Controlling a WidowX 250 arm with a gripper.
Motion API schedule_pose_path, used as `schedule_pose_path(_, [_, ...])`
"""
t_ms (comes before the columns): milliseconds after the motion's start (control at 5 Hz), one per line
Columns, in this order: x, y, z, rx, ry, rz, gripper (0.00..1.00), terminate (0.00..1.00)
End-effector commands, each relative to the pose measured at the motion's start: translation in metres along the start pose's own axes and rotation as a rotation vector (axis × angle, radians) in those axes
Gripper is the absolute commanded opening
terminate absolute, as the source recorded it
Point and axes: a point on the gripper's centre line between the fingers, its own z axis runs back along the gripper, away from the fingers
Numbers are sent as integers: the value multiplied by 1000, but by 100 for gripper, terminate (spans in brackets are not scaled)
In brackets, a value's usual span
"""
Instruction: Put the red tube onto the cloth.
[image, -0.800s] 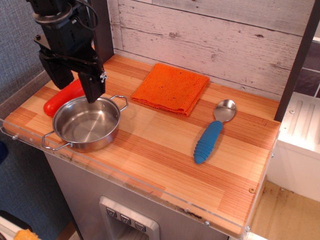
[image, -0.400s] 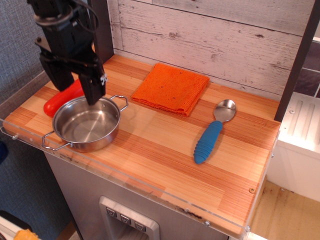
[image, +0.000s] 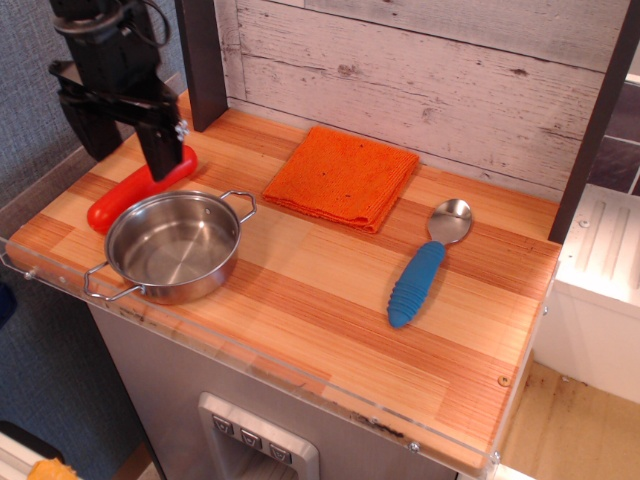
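A black robot arm reaches down from the upper left corner, its boxy body upright and its gripper pointing at the bench. The two dark fingers stand apart, near the upper end of the red tube, so the gripper is at the tube without visibly closing on it. The left finger does not touch the tube; whether the right one does cannot be told.

The red tube lies slanted on the wooden bench near its back left corner, with its lower end toward the left edge. Just in front of it sits a steel pot with two wire handles, its rim close beside the tube. The cloth, a folded orange square, lies flat to the right, well apart from the tube, near the whitewashed plank wall. Farther right lies a spoon with a blue ribbed handle, bowl toward the wall.
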Motion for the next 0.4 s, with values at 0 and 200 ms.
schedule_pose_path(0, [22,37,-9,66,7,49,100,0])
schedule_pose_path(200, [26,45,-29,64,42,64,100,0])
